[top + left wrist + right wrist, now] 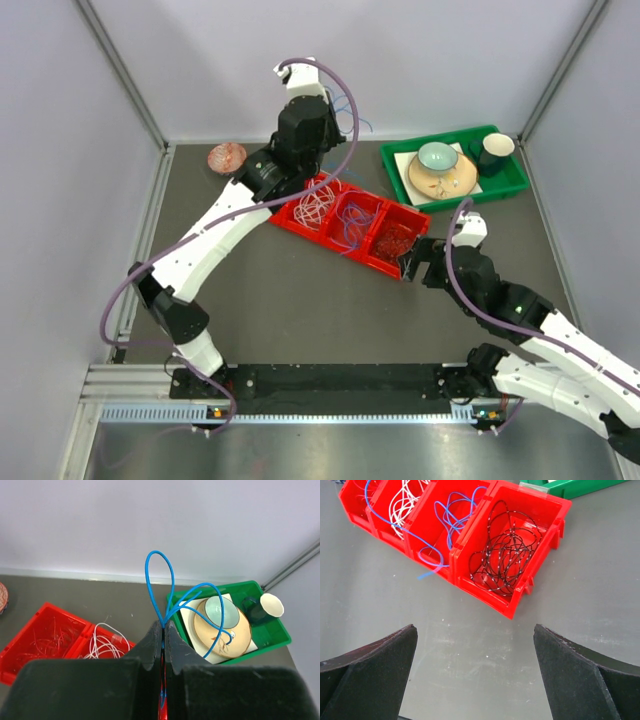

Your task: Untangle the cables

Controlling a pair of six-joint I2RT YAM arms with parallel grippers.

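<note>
1. The left gripper, pinched shut on a blue cable, holds it high over the tray, likely to draw it clear of the rest.
2. The right gripper gapes wide and empty just near the tray's right end, probably on standby.
3. The blue cable loops thinly; white cables and black cables lie coiled in separate compartments.

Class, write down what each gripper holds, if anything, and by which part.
The left gripper pinches a blue cable where its loops meet; the loops stand free beyond the jaws. The right gripper, jaws open, holds nothing.
</note>
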